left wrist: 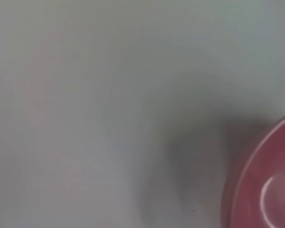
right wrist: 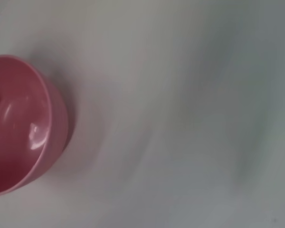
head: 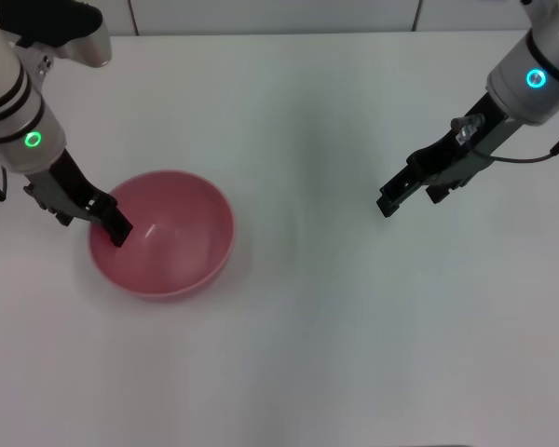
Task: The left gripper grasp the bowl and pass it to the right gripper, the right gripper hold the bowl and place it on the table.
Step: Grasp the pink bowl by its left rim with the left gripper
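The pink-red bowl [head: 172,244] sits upright on the white table [head: 345,326], left of centre. My left gripper [head: 93,227], on the arm with the green ring, is at the bowl's left rim. One finger reaches inside the bowl, the other stays outside, and the jaws stand apart, so it is open. My right gripper [head: 411,199], on the arm with the cyan-blue ring, hovers open over bare table far to the right with nothing in it. The bowl [left wrist: 268,190] fills a corner of the left wrist view. In the right wrist view the bowl [right wrist: 19,123] looms large at the left edge.
A tiled wall edge [head: 279,19] runs along the table's back. A thin cable [head: 540,154] hangs from the right arm.
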### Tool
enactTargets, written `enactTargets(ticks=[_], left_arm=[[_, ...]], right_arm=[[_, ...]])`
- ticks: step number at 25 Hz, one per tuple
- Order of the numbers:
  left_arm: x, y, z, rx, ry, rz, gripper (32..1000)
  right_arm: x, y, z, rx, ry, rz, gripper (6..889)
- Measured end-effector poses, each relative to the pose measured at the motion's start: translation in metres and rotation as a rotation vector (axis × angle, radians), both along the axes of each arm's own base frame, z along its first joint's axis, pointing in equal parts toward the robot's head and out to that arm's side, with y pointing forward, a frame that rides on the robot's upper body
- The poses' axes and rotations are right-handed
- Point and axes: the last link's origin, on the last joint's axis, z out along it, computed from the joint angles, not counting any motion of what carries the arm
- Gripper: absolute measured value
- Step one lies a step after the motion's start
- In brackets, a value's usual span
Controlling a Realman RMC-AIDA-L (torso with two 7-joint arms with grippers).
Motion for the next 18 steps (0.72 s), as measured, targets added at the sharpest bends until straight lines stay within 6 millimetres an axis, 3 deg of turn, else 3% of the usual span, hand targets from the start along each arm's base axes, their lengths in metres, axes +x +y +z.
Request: enactTargets(ticks=[18], left_arm=[[-0.0016,-0.0023,-0.0059,-0.016,-0.007,-0.007,860]], right_arm=[[-0.0007,-0.0001,-0.0007,-0.005,0.001,0.011,862]])
